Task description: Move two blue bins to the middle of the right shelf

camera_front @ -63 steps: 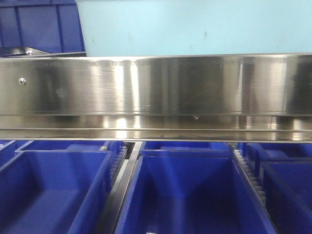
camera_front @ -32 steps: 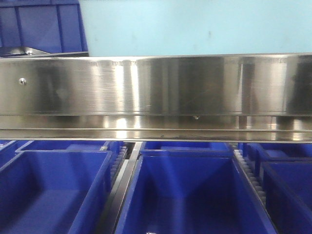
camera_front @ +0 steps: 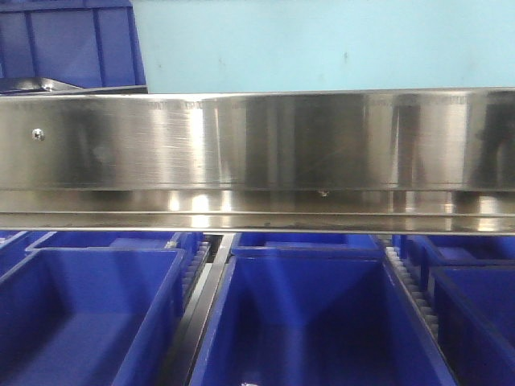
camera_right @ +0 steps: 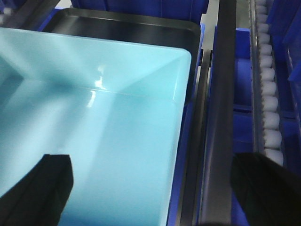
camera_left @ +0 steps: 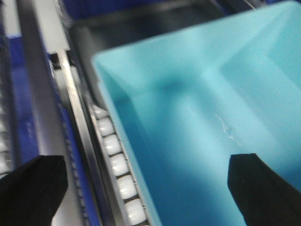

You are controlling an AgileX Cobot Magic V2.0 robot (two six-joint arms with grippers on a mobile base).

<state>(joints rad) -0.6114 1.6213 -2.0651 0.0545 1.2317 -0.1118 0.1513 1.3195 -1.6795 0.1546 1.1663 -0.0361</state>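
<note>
Pale blue plastic bin (camera_left: 202, 117) on a lane of white rollers (camera_left: 117, 165), just in front of a black tray (camera_right: 127, 26). Left fingers (camera_left: 33, 188) spread wide, astride the bin's left wall; right fingers (camera_right: 263, 183) spread wide, astride its right wall; contact with the walls impossible to tell. From the front camera, the shiny steel rail (camera_front: 257, 141) of the right shelf (camera_front: 257, 213), with the pale blue bin above and dark blue bins (camera_front: 314, 322) beneath. Looks empty, so probably light; stiff, smooth, likely slippery. Best pinched at both side rims, kept level.
</note>
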